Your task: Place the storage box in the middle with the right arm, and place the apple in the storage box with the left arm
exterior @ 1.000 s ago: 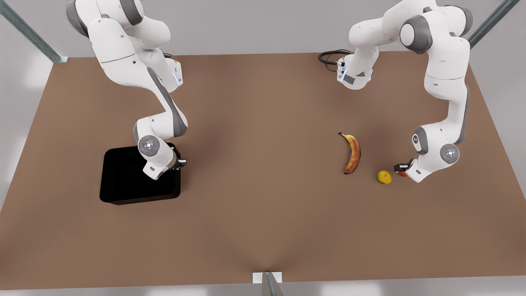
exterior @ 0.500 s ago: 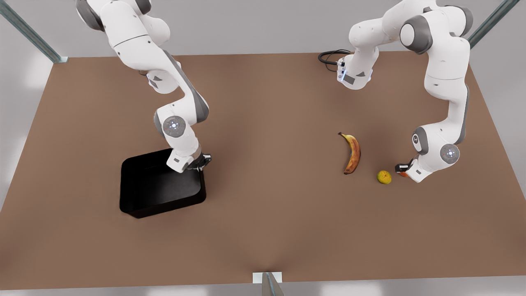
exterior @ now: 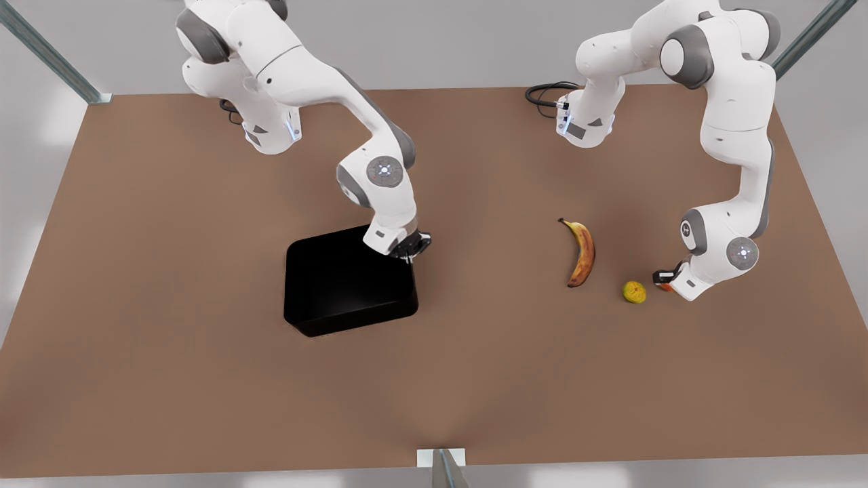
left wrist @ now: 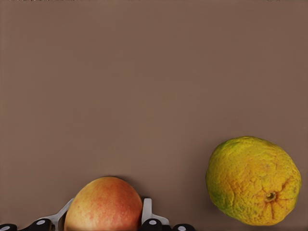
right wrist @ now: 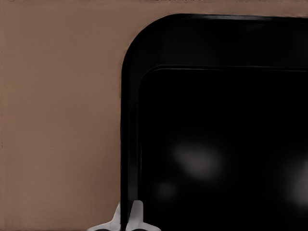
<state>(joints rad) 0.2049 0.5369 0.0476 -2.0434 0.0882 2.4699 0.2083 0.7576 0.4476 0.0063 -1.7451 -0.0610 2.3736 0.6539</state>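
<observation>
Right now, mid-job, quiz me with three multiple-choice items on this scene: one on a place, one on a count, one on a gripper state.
1. Where does the storage box sit in the front view?
A. Left of the banana
B. Right of the banana
C. Beyond the cable

2. How many fruits are on the table?
A. One
B. Two
C. Three

3. What is the right gripper doing?
A. Hanging open above the table
B. Shut on the storage box wall
C. Holding the banana

Answers:
1 A: the black box lies to the front view's left of the banana.
2 C: banana, yellow-green fruit and apple.
3 B: the right wrist view shows its fingers pinching the wall. The left gripper is shut on the apple.
</observation>
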